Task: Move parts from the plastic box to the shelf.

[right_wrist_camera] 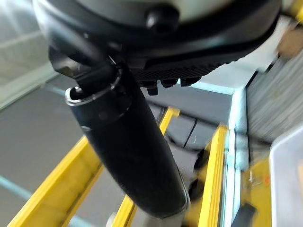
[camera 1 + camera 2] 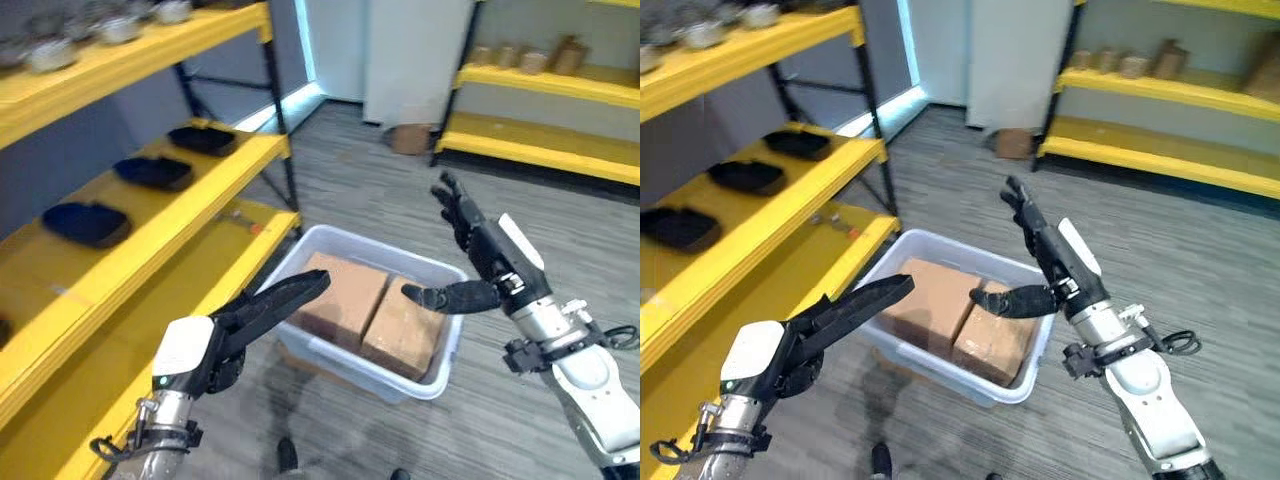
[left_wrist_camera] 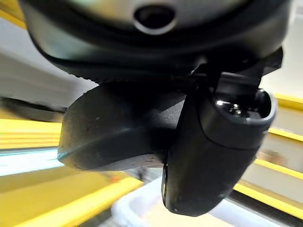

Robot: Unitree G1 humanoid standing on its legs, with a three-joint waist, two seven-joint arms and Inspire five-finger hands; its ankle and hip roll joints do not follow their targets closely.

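Two brown parts (image 2: 372,310) lie side by side in the plastic box (image 2: 430,375) on the floor, beside the yellow shelf (image 2: 150,225) at my left. My left hand (image 2: 235,325) reaches over the box's near-left rim, fingers closed, holding a black tray. My right hand (image 2: 480,255) hangs spread above the box's right side, thumb over the right part.

Translucent smooth plastic box (image 2: 440,375), matt brown cardboard cartons (image 2: 345,297) (plain faces), glossy yellow painted shelf (image 2: 190,195), striped grey floor (image 2: 400,200)
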